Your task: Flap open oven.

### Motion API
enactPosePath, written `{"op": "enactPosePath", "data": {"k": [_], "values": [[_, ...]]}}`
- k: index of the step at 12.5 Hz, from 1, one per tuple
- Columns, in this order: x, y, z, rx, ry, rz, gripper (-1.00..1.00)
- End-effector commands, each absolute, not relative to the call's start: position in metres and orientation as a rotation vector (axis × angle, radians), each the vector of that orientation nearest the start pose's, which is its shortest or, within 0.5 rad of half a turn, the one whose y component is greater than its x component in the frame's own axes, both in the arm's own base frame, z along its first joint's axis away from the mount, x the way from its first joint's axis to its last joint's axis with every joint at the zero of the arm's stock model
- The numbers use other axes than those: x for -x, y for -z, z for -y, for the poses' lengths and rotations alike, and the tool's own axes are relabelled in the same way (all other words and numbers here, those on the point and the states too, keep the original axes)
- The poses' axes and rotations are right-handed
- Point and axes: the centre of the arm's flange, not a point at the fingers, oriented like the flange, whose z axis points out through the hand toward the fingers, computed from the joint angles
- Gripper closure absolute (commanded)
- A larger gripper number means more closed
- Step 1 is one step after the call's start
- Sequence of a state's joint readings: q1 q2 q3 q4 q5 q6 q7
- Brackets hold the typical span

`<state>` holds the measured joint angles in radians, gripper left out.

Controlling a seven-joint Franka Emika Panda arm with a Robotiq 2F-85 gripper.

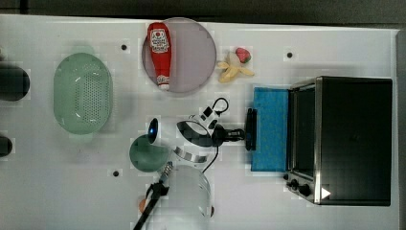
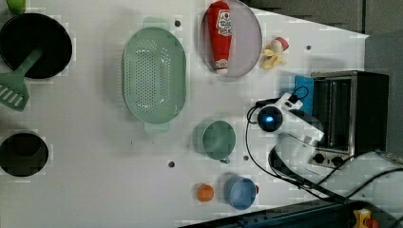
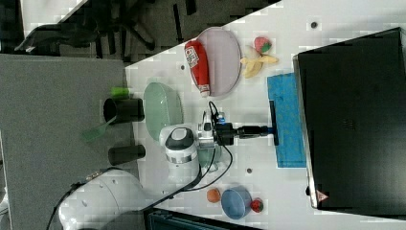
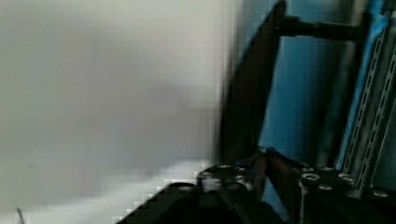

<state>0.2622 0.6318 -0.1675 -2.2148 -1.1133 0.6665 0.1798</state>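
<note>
The black oven (image 1: pixel 354 139) stands at the top view's right, its silver front frame facing the top view's left. Its blue-tinted door (image 1: pixel 270 129) is flapped down, lying about flat over the table. The dark bar handle (image 1: pixel 250 128) runs along the door's free edge. My gripper (image 1: pixel 244 134) reaches slanting down from the top view's left and is shut on the middle of that handle. In the right view the gripper (image 3: pixel 268 130) meets the handle (image 3: pixel 274 122) in front of the oven (image 3: pixel 354 124). The wrist view shows the handle (image 4: pixel 250 93) close up, held by dark fingers (image 4: pixel 280 168).
Off the door's upper end in the top view lie a banana (image 1: pixel 233 72) and a strawberry (image 1: pixel 243 54). A ketchup bottle (image 1: pixel 159 53) rests on a round plate (image 1: pixel 194 55). A green colander (image 1: pixel 83 93) and a green cup (image 1: pixel 143 154) sit in the top view's left half. A blue bowl (image 2: pixel 240 192) and an orange (image 2: pixel 205 192) lie near the arm's base.
</note>
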Motion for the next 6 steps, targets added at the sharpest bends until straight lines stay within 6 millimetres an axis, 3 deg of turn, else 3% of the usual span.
{"op": "enactPosePath", "data": {"k": [1,4,6], "values": [[-0.494,-0.075,-0.015,-2.213,0.039,-0.066,0.65],[-0.499,-0.078,-0.021,-2.199,0.026,-0.072,0.65],[-0.511,-0.096,-0.034,-2.218,-0.030,-0.054,0.65]]}}
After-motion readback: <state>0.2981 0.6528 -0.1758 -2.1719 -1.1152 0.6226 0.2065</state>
